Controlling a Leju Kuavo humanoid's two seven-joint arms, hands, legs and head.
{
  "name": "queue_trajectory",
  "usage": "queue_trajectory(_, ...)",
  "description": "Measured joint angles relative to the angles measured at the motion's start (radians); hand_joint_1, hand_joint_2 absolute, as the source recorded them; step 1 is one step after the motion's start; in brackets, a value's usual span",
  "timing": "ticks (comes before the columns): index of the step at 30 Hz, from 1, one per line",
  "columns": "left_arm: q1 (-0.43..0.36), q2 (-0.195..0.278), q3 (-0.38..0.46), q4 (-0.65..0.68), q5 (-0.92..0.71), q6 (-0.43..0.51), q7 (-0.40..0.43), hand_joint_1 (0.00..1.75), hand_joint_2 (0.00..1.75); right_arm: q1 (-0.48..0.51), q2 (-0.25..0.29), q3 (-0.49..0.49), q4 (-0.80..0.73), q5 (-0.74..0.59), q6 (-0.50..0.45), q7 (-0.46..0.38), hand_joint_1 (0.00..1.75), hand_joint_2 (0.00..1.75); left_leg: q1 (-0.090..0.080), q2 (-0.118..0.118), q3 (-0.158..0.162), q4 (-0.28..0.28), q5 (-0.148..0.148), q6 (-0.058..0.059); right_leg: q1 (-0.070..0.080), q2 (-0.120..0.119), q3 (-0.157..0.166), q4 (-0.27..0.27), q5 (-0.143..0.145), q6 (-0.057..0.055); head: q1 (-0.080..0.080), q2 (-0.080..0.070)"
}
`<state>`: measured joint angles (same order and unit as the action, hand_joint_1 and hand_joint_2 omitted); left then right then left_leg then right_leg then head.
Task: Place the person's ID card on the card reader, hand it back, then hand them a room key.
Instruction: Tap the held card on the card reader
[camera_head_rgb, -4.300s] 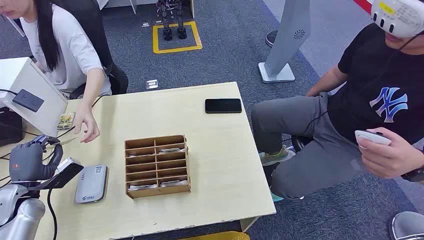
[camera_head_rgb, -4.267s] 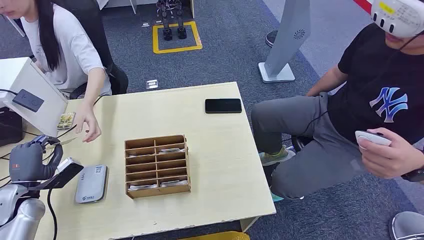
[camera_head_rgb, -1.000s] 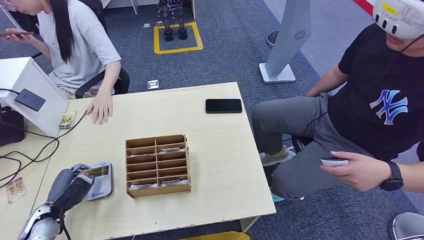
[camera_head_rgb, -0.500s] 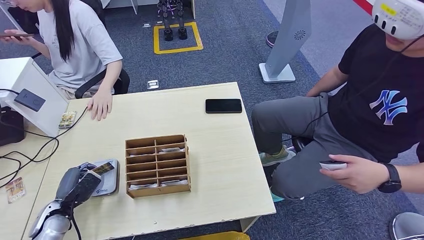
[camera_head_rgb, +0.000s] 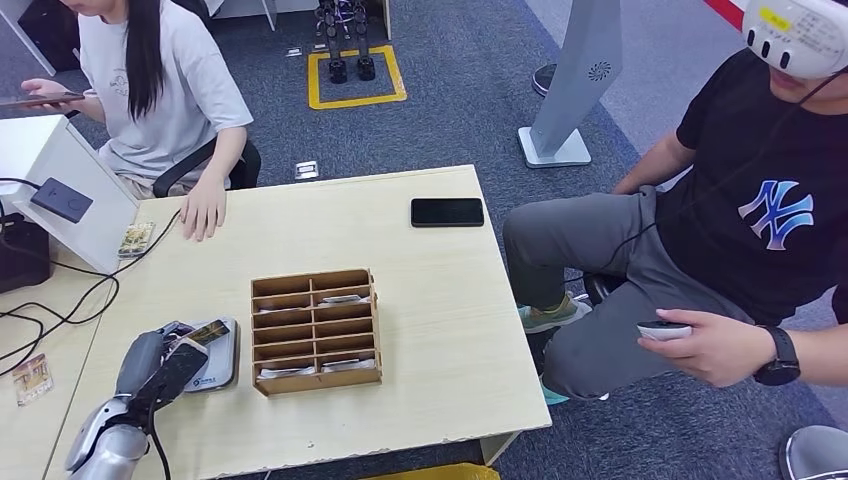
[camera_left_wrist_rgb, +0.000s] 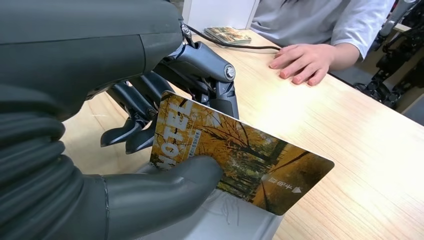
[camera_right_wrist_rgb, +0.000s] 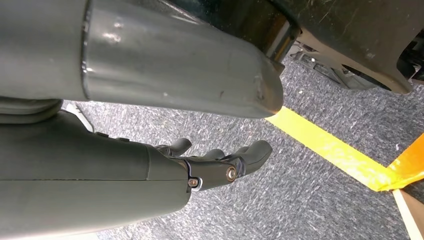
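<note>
My left hand (camera_head_rgb: 158, 366) pinches an orange card (camera_head_rgb: 206, 332) printed with autumn trees and the word HOTEL. It holds the card tilted just above the grey card reader (camera_head_rgb: 222, 366) at the table's near left. In the left wrist view the thumb (camera_left_wrist_rgb: 165, 186) presses on the card (camera_left_wrist_rgb: 250, 160), the dark fingers (camera_left_wrist_rgb: 202, 67) lie behind it, and the reader's grey top (camera_left_wrist_rgb: 235, 222) sits beneath. A person's hand (camera_head_rgb: 203, 211) rests flat on the table's far left. My right hand (camera_right_wrist_rgb: 220, 162) hangs over the carpet, holding nothing, fingers loosely apart.
A wooden slotted box (camera_head_rgb: 315, 331) holding several cards stands right of the reader. A black phone (camera_head_rgb: 447, 211) lies at the far right edge. Loose cards (camera_head_rgb: 135, 238) (camera_head_rgb: 30, 377) and cables lie on the side desk at left. A seated person with a headset (camera_head_rgb: 770, 190) is on the right.
Since 4.3 s ago my left hand came down from the left edge and brought the card over the reader. The person's hand drew back to the far edge. Little moved in the last second.
</note>
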<state>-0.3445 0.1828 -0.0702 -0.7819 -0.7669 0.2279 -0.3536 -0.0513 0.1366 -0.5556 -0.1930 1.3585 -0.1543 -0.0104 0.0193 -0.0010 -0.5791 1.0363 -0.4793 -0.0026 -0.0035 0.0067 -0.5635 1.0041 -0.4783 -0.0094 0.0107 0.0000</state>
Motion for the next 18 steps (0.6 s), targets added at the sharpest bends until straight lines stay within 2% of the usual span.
queue_trajectory(18, -0.016, -0.01, 0.0, 0.024, -0.002, -0.003, -0.008, 1.75, 1.75, 0.0, 0.0, -0.014, 0.0, 0.012, -0.005, 0.001, 0.0, 0.0, 0.0, -0.001, 0.0, 0.0, 0.001, 0.0, 0.0, -0.001, 0.001, 0.0, 0.0, 0.0, 0.0, 0.0)
